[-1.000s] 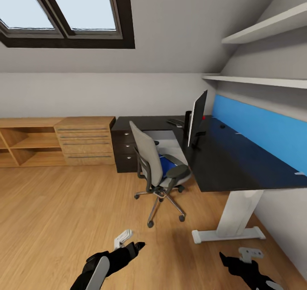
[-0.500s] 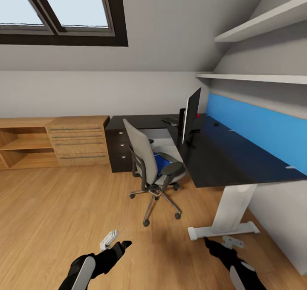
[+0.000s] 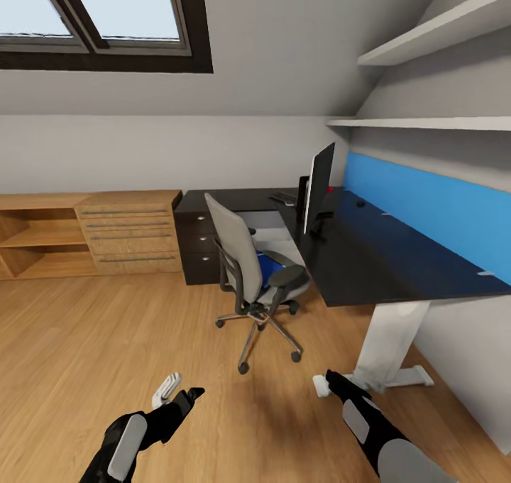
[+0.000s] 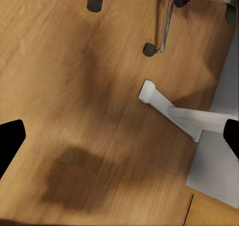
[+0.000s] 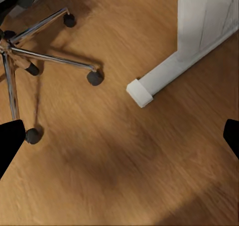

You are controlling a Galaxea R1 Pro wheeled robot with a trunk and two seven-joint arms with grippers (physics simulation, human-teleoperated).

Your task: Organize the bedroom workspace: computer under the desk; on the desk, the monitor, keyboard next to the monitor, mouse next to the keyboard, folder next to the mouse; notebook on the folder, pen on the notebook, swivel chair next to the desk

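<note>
The left claw hangs low over the wooden floor, its black fingers spread wide apart in the left wrist view, with nothing between them. The right claw hangs near the white foot of the bench leg; in its wrist view its fingers are likewise spread wide and empty. Both wrist views look down on warm oak-toned planks, with soft shadows, the chrome star base and the white foot.

Beyond the claws stands the swivel chair, grey-backed, turned towards the bench, close beside its inner corner. The folder lies on the chair seat, a patch of bright blue behind the armrest. On the glossy black bench top the monitor stands upright, seen almost edge-on, with a red dot near it. The keyboard lies on the far part of the bench, just beyond the monitor. A small dark thing further along the top may be the mouse; it is too small to tell. A drawer unit with silver knobs sits under the bench's far end.

A long blue panel runs along the right wall under two white shelves. A light-wood dresser and open shelving stand against the far wall, beneath a dark-framed skylight in the sloped ceiling. No writing can be read.
</note>
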